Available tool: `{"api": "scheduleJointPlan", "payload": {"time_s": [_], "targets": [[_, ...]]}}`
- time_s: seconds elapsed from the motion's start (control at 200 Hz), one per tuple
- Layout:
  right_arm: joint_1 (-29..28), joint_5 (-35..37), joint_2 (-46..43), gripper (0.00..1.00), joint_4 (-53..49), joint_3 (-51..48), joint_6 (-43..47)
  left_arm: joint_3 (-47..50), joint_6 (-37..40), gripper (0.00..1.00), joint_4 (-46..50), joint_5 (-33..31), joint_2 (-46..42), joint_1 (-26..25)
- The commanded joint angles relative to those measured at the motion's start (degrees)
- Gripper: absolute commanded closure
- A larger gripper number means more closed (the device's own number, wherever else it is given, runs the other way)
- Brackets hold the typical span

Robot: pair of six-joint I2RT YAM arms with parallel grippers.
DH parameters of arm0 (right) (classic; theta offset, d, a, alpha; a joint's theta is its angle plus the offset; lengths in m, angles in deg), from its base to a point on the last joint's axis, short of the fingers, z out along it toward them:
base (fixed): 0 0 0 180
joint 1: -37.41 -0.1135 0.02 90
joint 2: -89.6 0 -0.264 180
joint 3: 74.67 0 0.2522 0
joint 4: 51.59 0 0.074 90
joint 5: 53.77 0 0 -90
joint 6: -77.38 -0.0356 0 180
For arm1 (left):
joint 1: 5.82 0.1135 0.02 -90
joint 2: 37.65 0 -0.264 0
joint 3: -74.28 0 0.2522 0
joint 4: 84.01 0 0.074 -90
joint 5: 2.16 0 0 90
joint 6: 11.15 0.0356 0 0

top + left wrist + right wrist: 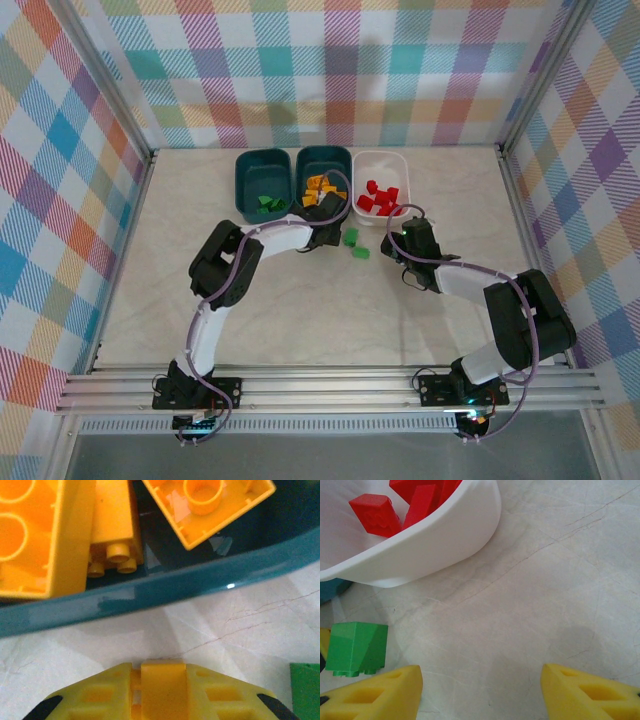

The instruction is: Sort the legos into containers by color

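The legos (350, 237) lie mostly sorted on the tabletop (300, 320): greens in the left teal tub (246, 180), yellow-orange ones in the middle teal tub (175, 587), reds in the white tub (445, 535). The left end effector (162, 672) sits just outside the middle tub's near wall, fingers pinching what looks like a narrow yellow-orange brick (162, 695); the right end effector (480, 690) is spread wide and empty beside the white tub. The step, I judge, is dropping that brick in: rise clear of the rim, carry it over bare tub floor, then let go. Counted: three tubs, two end effectors, two green bricks (361, 252) loose on the tabletop between those end effectors; the reds look like about six.
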Motion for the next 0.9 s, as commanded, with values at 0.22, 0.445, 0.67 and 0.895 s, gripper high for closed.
{"api": "scheduleJointPlan", "payload": {"time_s": [0.22, 0.445, 0.67, 0.895], "targets": [[-0.31, -0.75, 0.48, 0.36, 1.13, 0.97, -1.12, -1.23, -2.17, 0.77, 4.67, 3.87, -11.11, 0.50], [-0.39, -0.67, 0.27, 0.36, 1.01, 0.93, -1.05, -18.22, -3.09, 0.81, 12.27, 4.27, -1.37, 4.10], [-0.42, -1.01, 0.14, 0.36, 1.03, 0.93, -0.88, -38.92, -5.33, 0.81, 23.03, 6.91, 13.47, 7.79], [-0.77, -1.20, -0.38, 0.36, 1.06, 0.73, -0.70, -42.47, -4.41, 0.66, 22.50, 7.97, 13.88, 7.89]]}}
